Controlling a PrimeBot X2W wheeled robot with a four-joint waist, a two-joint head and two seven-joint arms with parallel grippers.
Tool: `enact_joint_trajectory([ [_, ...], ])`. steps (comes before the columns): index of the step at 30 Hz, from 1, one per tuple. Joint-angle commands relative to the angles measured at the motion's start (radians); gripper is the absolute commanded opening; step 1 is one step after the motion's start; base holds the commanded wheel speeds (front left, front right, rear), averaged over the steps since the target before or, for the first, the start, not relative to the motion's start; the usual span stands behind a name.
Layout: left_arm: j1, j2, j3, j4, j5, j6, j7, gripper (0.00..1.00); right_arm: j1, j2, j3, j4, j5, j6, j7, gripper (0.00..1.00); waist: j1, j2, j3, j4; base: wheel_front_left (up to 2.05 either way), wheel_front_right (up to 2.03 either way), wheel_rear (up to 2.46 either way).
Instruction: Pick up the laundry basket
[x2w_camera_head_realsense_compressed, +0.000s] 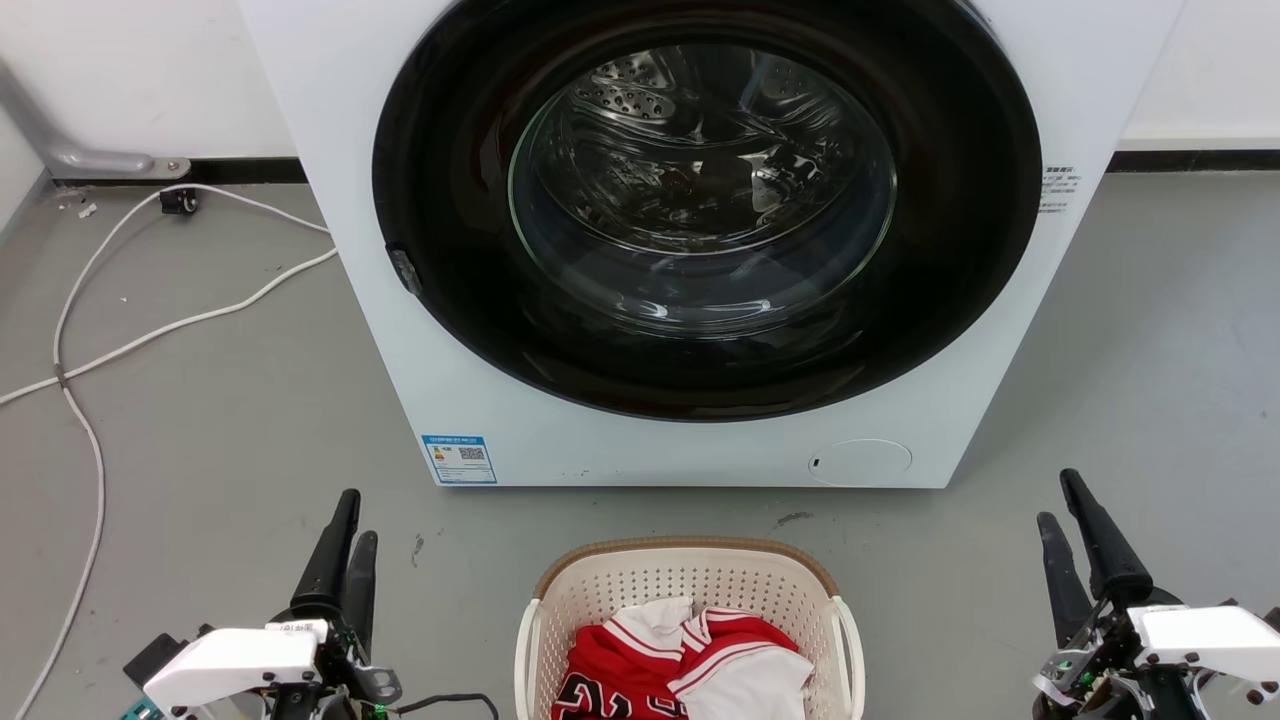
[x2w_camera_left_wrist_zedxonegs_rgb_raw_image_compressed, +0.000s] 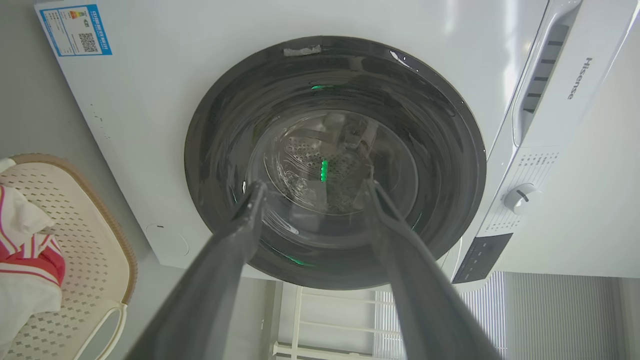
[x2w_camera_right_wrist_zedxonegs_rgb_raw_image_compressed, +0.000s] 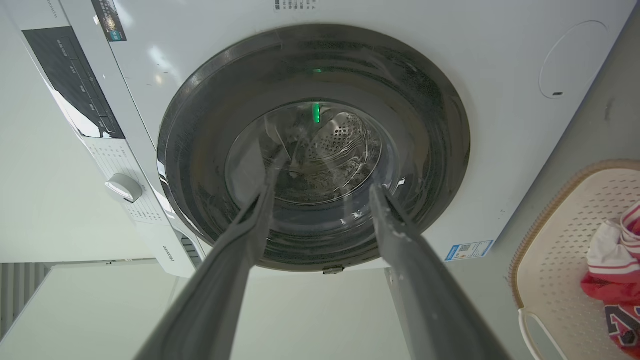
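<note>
Laundry basket (x2w_camera_head_realsense_compressed: 690, 585) sits near centre on the grey floor (x2w_camera_head_realsense_compressed: 200, 450), just in front of the washing machine (x2w_camera_head_realsense_compressed: 480, 400). Left gripper (x2w_camera_head_realsense_compressed: 357, 518) and right gripper (x2w_camera_head_realsense_compressed: 1057, 497) flank it, well apart, fingers spread, nothing held. I'd swing both inward to the white side handles (x2w_camera_head_realsense_compressed: 526, 650), pinch evenly and lift level. It's cream perforated plastic with a brown woven-look rim and rounded corners. Soft red-white jerseys (x2w_camera_head_realsense_compressed: 690, 660) are heaped inside and could shift.
</note>
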Motion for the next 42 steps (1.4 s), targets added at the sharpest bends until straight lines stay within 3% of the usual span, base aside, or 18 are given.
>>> enact_joint_trajectory([
  [1,-0.016,0.005,0.002,-0.027,0.033,0.000,-0.014,1.00,-0.019,-0.003,0.001,-0.022,-0.027,0.000,-0.013,1.00,0.0000,0.0000,0.000,0.000,0.00,0.00,0.00],
  [4,-0.015,0.005,0.005,-0.037,0.079,0.002,-0.023,1.00,-0.018,-0.003,-0.001,-0.028,-0.066,0.000,-0.022,1.00,0.0000,0.0000,0.001,0.000,0.00,0.00,0.00],
  [24,0.006,0.003,-0.064,-0.134,0.526,0.085,-0.107,1.00,0.007,0.000,0.054,-0.140,-0.598,0.000,-0.107,1.00,0.0000,0.0000,0.011,0.002,0.00,0.00,0.00],
  [35,0.019,0.001,-0.079,-0.172,0.704,0.114,-0.146,1.00,0.019,0.002,0.065,-0.166,-0.782,0.000,-0.146,1.00,0.0000,0.0000,0.017,0.003,0.00,0.00,0.00],
  [42,0.027,0.001,-0.088,-0.195,0.802,0.107,-0.169,1.00,0.028,0.003,0.078,-0.196,-0.885,0.000,-0.169,1.00,0.0000,0.0000,0.021,0.003,0.00,0.00,0.00],
])
